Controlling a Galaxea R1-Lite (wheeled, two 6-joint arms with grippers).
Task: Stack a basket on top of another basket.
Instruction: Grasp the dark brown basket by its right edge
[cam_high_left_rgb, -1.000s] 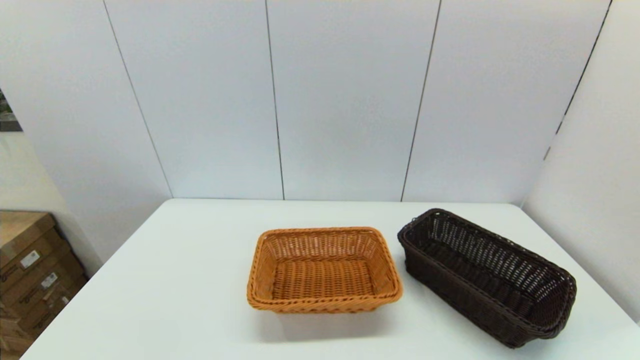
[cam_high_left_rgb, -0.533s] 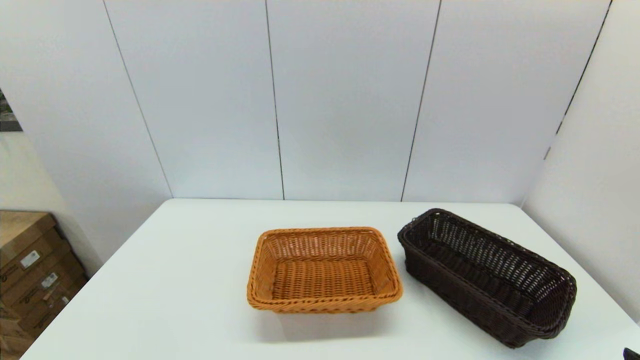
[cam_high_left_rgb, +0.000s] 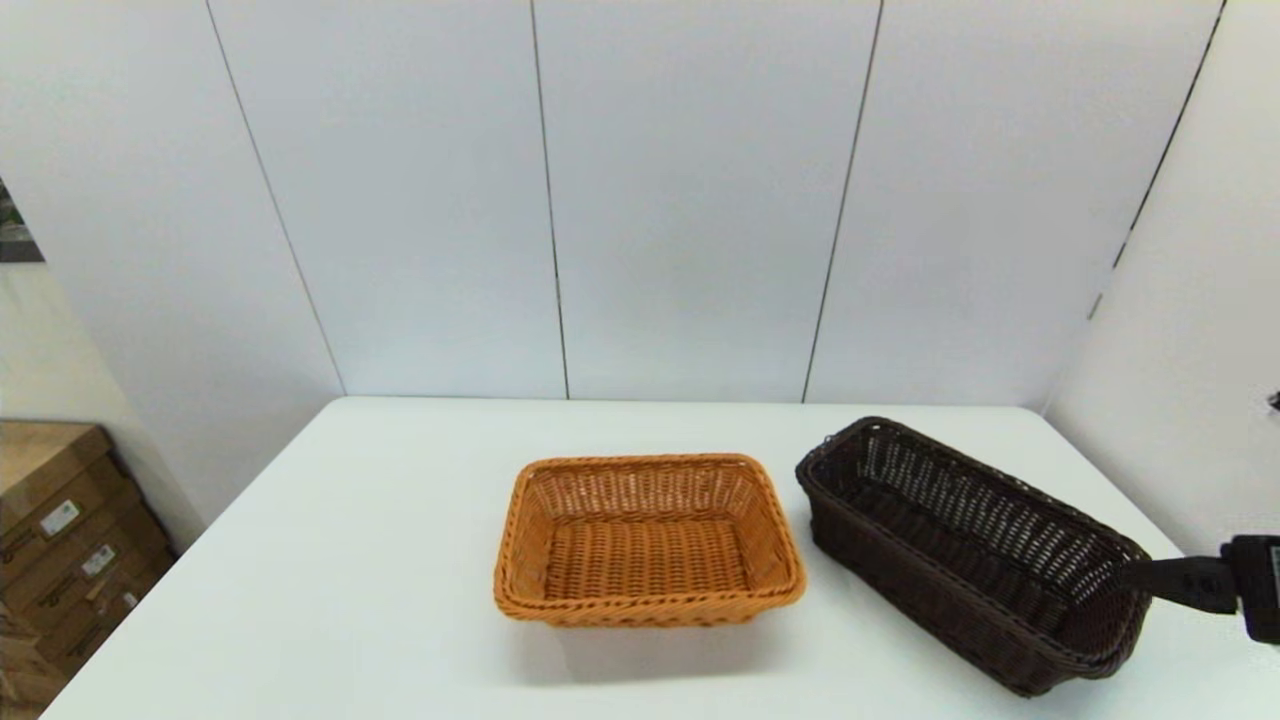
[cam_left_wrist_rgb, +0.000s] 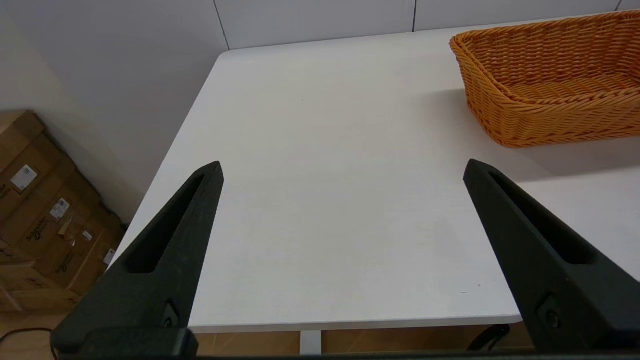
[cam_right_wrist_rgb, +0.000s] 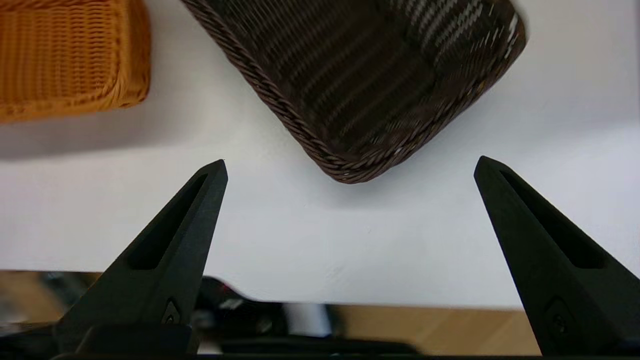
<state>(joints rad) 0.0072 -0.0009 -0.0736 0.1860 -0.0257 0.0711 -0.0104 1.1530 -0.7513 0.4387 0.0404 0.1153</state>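
Hovering wide open at the dark basket's (cam_high_left_rgb: 975, 555) 4 o'clock end, the right gripper (cam_right_wrist_rgb: 350, 165) holds nothing; the orange basket (cam_high_left_rgb: 648, 540) sits at its 9 o'clock on the table (cam_high_left_rgb: 350, 560). The left gripper (cam_left_wrist_rgb: 342, 167), also wide open, idles at the table's front edge.

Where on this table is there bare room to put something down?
The widest bare stretch of table lies left of the orange basket. It is tight between that and the dark basket, where the right claw is.

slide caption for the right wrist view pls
Open right pincer hovering above the near end of the dark basket, orange basket beside it on the white table.
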